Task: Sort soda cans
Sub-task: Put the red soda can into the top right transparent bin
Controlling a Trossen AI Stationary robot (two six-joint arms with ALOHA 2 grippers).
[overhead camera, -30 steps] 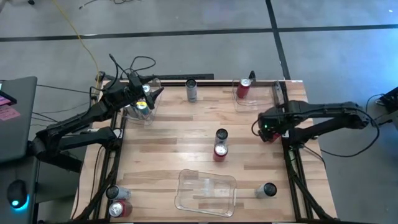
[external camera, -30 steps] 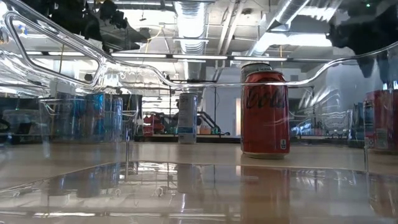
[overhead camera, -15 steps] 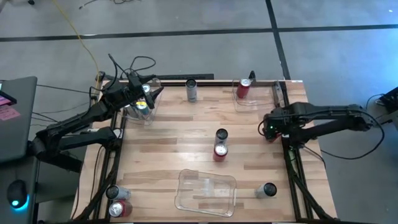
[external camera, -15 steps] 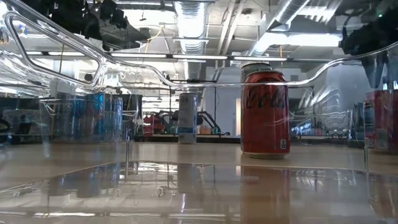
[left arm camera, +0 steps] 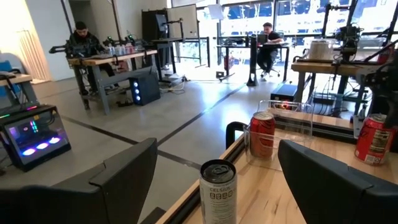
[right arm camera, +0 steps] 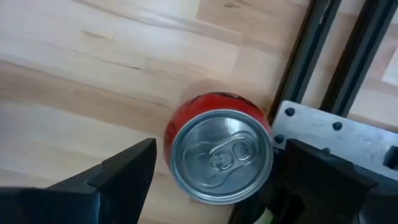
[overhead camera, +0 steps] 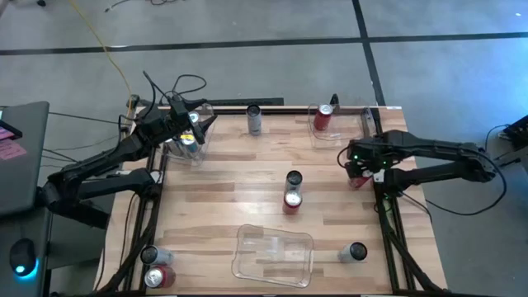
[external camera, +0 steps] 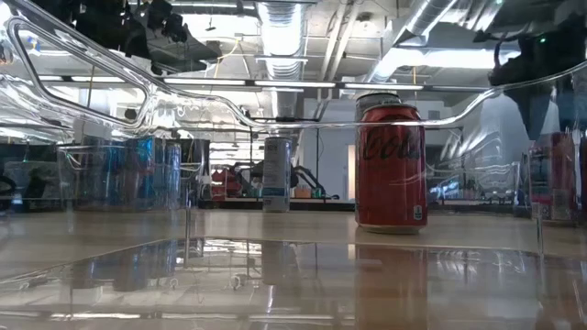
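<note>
Here my right fingers (right arm camera: 211, 186) hang spread wide, straddling a red can (right arm camera: 219, 152) at the tabletop (overhead camera: 214, 206) edge, ready to pinch; my left fingers (left arm camera: 211, 186) wait, released.

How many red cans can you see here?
4 red cans: one in the far-right clear bin, one at the table's centre, one under the right gripper by the right edge, one beside the near-left corner. More may be hidden.

A red can (external camera: 391, 165) stands upright on the table (external camera: 275, 229) behind a clear bin (external camera: 138, 82).
</note>
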